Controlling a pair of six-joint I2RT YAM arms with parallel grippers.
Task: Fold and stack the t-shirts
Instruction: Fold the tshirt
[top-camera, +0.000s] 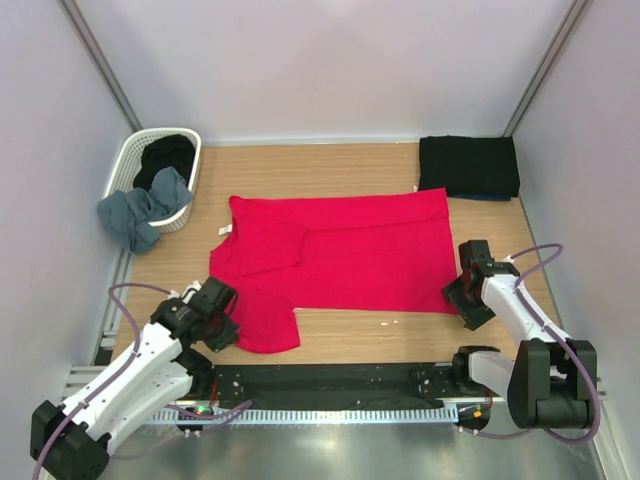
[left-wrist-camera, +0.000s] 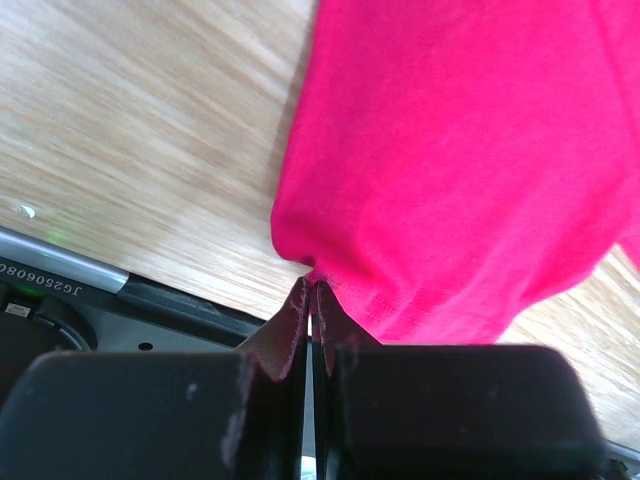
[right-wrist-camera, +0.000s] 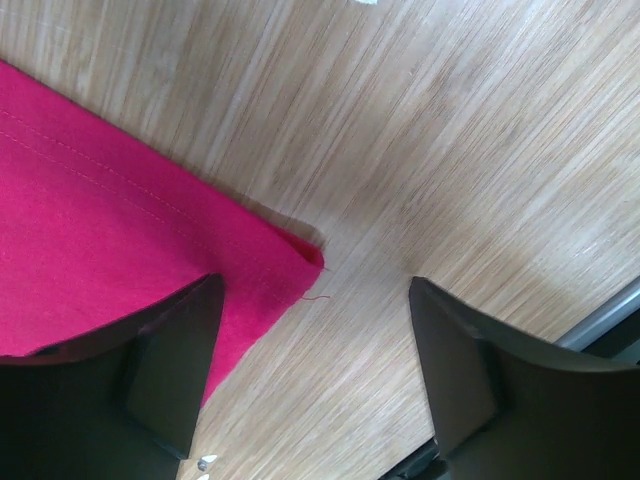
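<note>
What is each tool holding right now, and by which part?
The left tool pinches the red t-shirt at the edge of its near sleeve. The right tool stands open over the hem corner, holding nothing.

This is a robotics lab test cell rather than a home or shop. A wood-grain tabletop (top-camera: 350, 335) is boxed in by plain pale panel walls (top-camera: 320, 60), joined at the far corners by bare aluminium posts (top-camera: 100, 60). Two white-and-black machines, the left arm (top-camera: 140, 370) and the right arm (top-camera: 520, 310), are bolted to a black base plate (top-camera: 330, 385) at the near edge, with purple cables (top-camera: 135, 286) looping loose. The only domestic touches are laundry: a white lattice basket (top-camera: 135, 160) of clothes, a folded black stack and a red t-shirt (top-camera: 350, 250) spread flat.
</note>
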